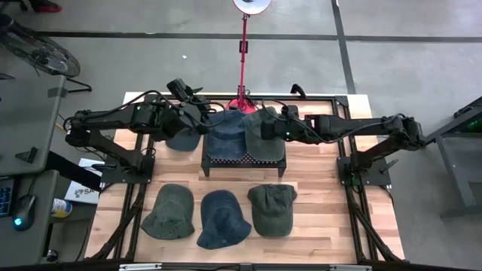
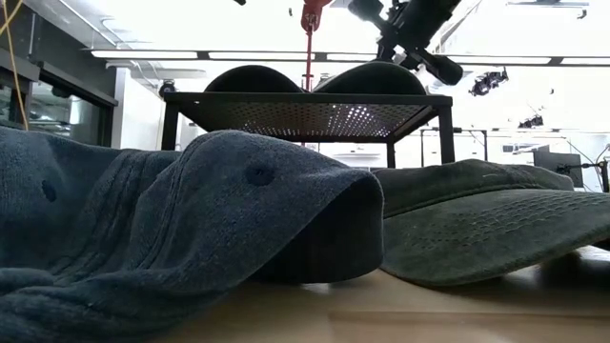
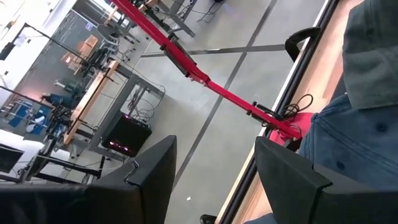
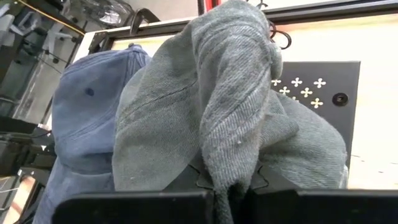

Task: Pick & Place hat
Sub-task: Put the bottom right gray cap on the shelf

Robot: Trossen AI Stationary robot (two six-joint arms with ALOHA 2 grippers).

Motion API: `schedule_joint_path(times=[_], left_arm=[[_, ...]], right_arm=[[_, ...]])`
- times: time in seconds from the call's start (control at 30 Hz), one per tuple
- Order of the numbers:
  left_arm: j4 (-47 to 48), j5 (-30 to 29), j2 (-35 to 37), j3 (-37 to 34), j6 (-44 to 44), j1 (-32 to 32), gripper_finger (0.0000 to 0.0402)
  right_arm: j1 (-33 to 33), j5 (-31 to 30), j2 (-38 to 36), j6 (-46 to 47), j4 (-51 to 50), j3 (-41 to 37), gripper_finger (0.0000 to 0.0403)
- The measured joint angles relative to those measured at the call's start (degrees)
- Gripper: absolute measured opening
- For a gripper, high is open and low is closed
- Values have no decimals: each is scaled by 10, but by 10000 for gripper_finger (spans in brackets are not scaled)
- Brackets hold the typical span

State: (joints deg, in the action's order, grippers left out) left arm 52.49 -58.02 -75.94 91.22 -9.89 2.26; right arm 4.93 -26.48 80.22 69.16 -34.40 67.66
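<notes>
While right gripper [image 1: 273, 132] pinches green hat [image 1: 261, 134] over rack [image 1: 245, 160] at frame center, left gripper [image 1: 202, 114] waits wide (upper left, nothing held).

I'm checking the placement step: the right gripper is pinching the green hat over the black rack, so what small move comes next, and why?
Probably open the right gripper: it is shut on the green hat, which already rests on the black rack beside the blue hat.
</notes>
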Motion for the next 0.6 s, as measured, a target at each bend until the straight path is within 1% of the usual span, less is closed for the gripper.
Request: schedule_joint_path(times=[0.17, 0.33, 0.47, 0.6], left_arm=[[0, -1, 0, 0, -1, 0, 211], [0, -10, 0, 0, -4, 0, 211], [0, -11, 0, 0, -5, 0, 211], [0, -11, 0, 0, -5, 0, 211]], right_arm=[[0, 2, 1, -3, 5, 0, 10], [0, 14, 1, -31, 28, 0, 21], [0, 18, 1, -48, 51, 0, 43], [0, 18, 1, -50, 55, 0, 79]])
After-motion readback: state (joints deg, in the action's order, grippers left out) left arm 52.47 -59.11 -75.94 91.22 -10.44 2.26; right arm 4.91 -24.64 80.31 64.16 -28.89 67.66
